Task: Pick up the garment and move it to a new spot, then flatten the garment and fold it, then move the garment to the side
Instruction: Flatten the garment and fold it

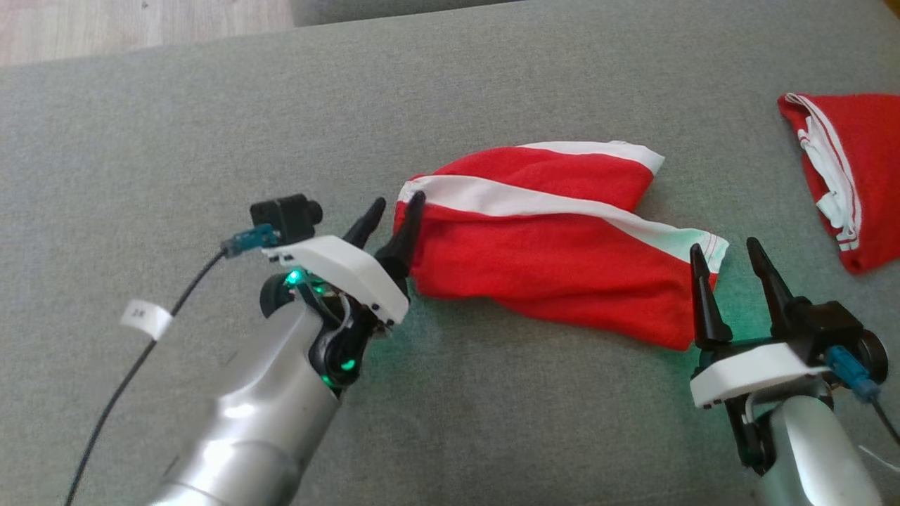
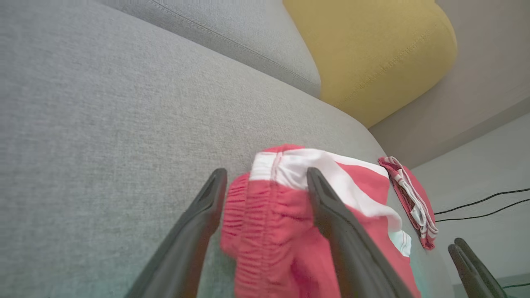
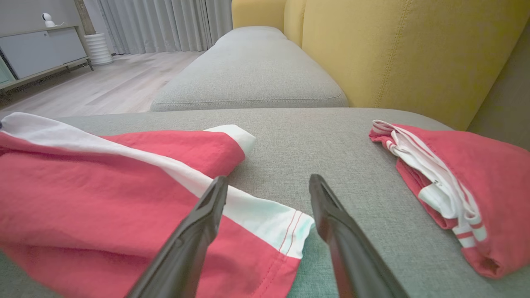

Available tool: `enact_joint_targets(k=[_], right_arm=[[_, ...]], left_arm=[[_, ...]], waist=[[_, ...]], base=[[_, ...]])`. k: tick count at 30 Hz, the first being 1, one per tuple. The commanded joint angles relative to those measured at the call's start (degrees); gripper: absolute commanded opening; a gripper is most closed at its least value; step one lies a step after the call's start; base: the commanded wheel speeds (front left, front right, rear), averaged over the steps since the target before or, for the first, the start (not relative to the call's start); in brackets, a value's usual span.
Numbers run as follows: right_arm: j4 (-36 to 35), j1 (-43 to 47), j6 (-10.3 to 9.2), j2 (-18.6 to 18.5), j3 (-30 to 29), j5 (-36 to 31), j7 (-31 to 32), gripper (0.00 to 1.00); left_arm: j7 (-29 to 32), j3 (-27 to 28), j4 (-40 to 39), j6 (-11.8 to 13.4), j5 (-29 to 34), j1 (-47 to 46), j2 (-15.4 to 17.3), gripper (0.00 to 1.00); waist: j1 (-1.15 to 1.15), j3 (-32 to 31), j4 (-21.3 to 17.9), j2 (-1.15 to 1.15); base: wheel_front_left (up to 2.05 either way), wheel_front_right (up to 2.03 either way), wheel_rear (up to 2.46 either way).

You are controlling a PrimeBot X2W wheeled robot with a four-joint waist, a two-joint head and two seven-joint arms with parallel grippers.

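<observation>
Head view: garment [image 1: 548, 246] long axis spans both arms; left gripper [image 1: 399, 202], jaws spread, straddles waistband [image 2: 256, 215]; right gripper [image 1: 725, 246], likewise spread, straddles hem corner [image 3: 290, 236].

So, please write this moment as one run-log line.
red-and-white fabric shorts: rumpled on grey sofa cushion, unheld | left gripper: open, astride waistband | right gripper: open, at hem corner

You have soft, even daylight with only faint shadows. Green lamp glow tints the grey cushion [image 1: 436, 330] beside each wrist, and the left forearm [image 1: 239, 422] carries a white glare. Your wrist views bend at the edges, the near fingers [image 2: 186, 248] blur, and the red garment [image 3: 83, 186] looks washed pink, perhaps overexposed.
</observation>
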Motion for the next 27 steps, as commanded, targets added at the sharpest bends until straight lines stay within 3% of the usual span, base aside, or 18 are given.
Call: enact_joint_targets(k=[1,18,26,27], right_arm=[[-1.4,-1.9,-0.05,0.0,1.6,0.6,-0.2,1.0],[0.0,-2.2,-0.05,0.1,2.8,1.4,-0.2,1.0],[0.5,-2.2,-0.05,-0.2,3.8,2.2,-0.2,1.0],[0.5,-2.1,-0.05,-0.2,3.9,2.2,-0.2,1.0]], left_arm=[[-0.5,0.6,-0.5,-0.3,-0.7,-3.9,1.7,1.0],[1.6,-8.8,-0.3,-0.3,-7.9,-5.7,2.7,1.0],[-4.3,-11.7,-3.5,-0.3,-10.3,-6.4,4.8,1.0],[-5.0,-12.1,-3.9,-0.3,-10.6,-6.5,5.0,0.96]], waist=[[-0.01,0.1,-0.2,0.0],[-0.01,0.1,-0.6,0.0],[-0.01,-0.1,-0.1,0.0],[-0.01,-0.1,0.1,0.0]], base=[[0.0,0.0,0.0],[0.0,0.0,0.0],[0.0,0.0,0.0],[0.0,0.0,0.0]])
